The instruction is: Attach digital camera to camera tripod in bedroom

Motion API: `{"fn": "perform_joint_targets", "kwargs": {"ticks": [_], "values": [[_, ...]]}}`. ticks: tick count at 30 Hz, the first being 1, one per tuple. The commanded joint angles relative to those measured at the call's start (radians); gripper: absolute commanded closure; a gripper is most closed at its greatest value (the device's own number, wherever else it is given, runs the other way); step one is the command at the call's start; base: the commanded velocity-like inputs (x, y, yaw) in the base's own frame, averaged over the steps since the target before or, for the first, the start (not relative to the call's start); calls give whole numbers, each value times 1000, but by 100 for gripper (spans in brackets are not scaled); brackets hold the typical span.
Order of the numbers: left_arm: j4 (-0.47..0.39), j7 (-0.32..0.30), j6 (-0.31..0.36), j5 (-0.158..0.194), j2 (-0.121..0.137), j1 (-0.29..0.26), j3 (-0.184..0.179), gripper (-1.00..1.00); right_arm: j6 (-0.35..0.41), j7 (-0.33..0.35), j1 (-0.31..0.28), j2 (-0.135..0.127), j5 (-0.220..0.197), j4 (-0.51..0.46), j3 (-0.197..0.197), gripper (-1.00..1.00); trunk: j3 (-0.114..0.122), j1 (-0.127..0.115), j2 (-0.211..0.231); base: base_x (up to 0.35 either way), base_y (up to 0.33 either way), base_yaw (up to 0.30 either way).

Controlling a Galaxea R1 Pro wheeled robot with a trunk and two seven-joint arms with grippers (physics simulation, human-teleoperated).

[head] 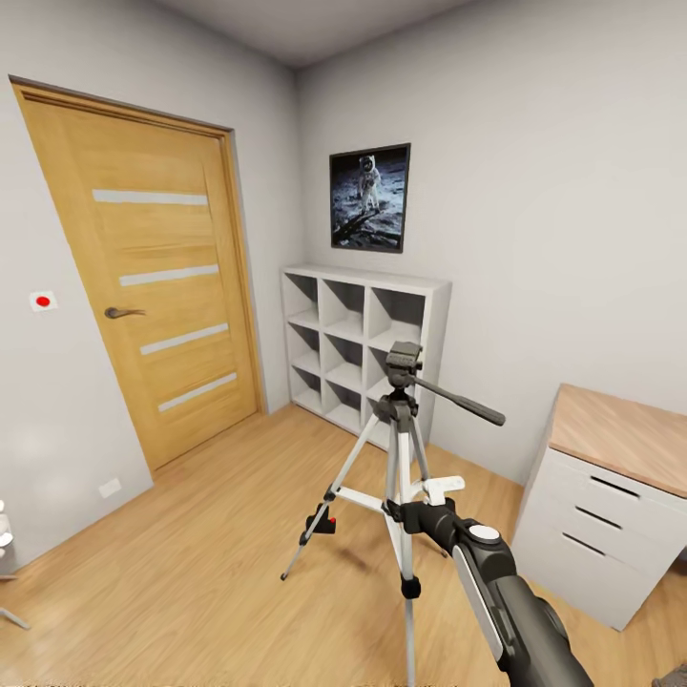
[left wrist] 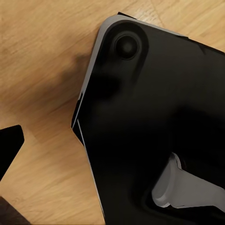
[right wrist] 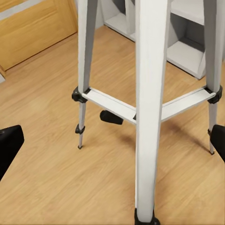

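Note:
The camera tripod (head: 404, 448) stands on the wood floor in the middle of the head view, silver legs spread, dark head (head: 404, 361) with its pan handle (head: 468, 404) pointing right. A small black digital camera (head: 322, 523) with a red spot sits low beside the tripod's left leg; the right wrist view shows the camera (right wrist: 111, 117) as a dark shape on the floor behind the leg brace. My right gripper (head: 410, 513) is open at the tripod's front leg, and its fingertips (right wrist: 9, 145) stand wide either side of the front leg (right wrist: 151, 108), touching nothing. My left gripper (left wrist: 112, 150) hangs over my black base (left wrist: 154, 117), holding nothing.
A white cube shelf (head: 367, 343) stands against the far wall under a framed moon photo (head: 370, 197). A wooden door (head: 153, 277) is at the left. A white drawer unit with a wooden top (head: 611, 477) is close on the right.

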Motion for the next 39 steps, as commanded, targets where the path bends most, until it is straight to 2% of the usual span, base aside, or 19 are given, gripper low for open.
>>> {"fn": "perform_joint_targets", "kwargs": {"ticks": [1,39], "values": [[-1,1,-1,2,0,0,2,-100,6,2,0,0,-3,-1,-1,-100,-3,0,-2,0,0,0],[-1,1,-1,2,0,0,2,-100,-2,11,0,-2,-4,-1,-4,-100,-58,0,-2,0,0,0]]}}
